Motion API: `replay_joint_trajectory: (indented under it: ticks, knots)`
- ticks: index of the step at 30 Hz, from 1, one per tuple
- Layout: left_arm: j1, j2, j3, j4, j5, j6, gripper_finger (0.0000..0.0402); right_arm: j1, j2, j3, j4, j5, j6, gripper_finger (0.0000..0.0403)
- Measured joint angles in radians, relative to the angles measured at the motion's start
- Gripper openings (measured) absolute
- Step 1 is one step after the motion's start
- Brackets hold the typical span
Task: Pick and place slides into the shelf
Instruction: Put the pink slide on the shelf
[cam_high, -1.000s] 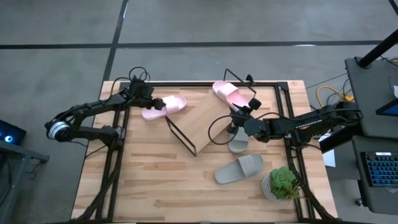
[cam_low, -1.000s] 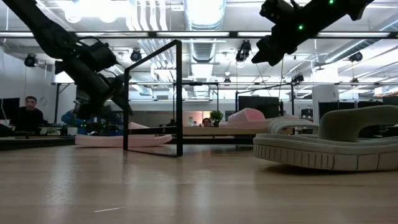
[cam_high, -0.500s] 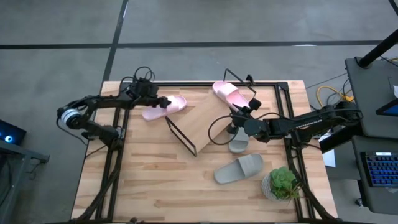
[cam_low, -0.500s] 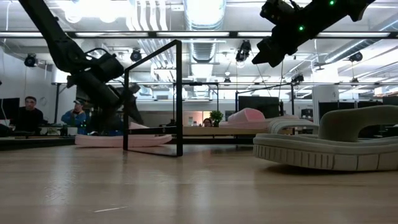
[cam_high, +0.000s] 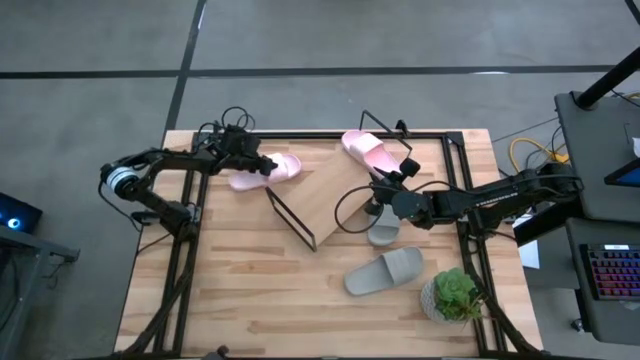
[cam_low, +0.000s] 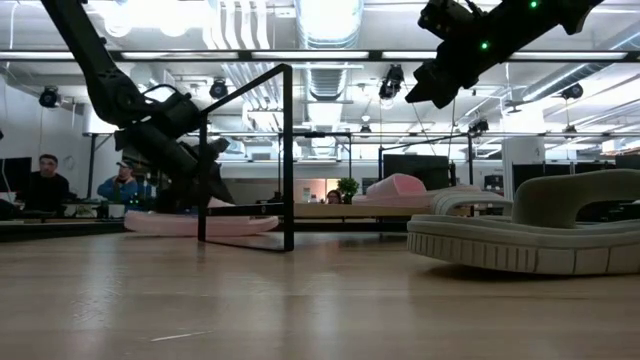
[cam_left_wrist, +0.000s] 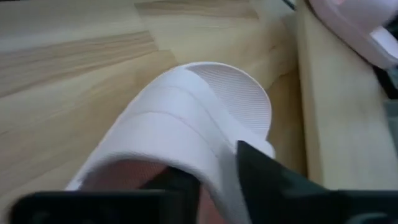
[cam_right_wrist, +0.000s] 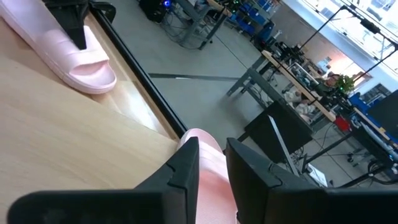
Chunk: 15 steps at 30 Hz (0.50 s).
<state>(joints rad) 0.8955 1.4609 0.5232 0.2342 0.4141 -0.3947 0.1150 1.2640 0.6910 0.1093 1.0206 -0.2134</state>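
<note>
Near edge, plant: a small green leafy plant in a pale round pot (cam_high: 452, 295) stands at the near right corner of the butcher-block wooden tabletop (cam_high: 250, 290).
Near grey slide: a grey foam slide sandal with a wide strap (cam_high: 384, 271) lies flat on the tabletop just left of the plant, clear of the shelf.
Second grey slide: another grey foam slide sandal (cam_high: 382, 231) lies a little farther back, directly under the right arm's wrist, near the shelf's right end.
Right gripper: the right gripper (cam_high: 378, 183) hangs over the shelf's right edge; its two dark fingers (cam_right_wrist: 186, 163) stand a narrow gap apart with nothing between them.
Shelf: the slanted light-wood rectangular board on a thin black wire frame (cam_high: 325, 188) sits mid-table, turned at an angle.
Pink slide on shelf: a pale pink foam slide sandal (cam_high: 368, 151) rests on the shelf's far right end.
Left gripper: the left gripper (cam_high: 252, 164) is low at the far left of the table, its fingers (cam_left_wrist: 264, 171) closing on the strap of the second pale pink foam slide sandal (cam_high: 265, 171).
Second pink slide: it lies on the tabletop just left of the shelf.
Room beyond: seated people (cam_low: 45, 185) show behind the table.
</note>
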Motion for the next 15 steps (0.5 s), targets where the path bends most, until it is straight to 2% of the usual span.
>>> replay_joint_trajectory:
  ticks: [2, 3, 15]
  knots:
    - [0.0, -0.021, 0.0, -0.005, 0.02, 0.033, 0.002, 0.0, 0.0, 0.0, 0.0, 0.0, -0.005, 0.0074]
    - [0.0, -0.034, 0.0, -0.008, 0.026, 0.039, 0.0012, 0.0, 0.0, 0.0, 0.0, 0.0, -0.012, 0.0075]
    - [0.002, -0.297, 0.0, -0.007, 0.189, 0.061, 0.0001, 0.0, 0.0, 0.032, 0.003, -0.014, -0.151, 0.0072]
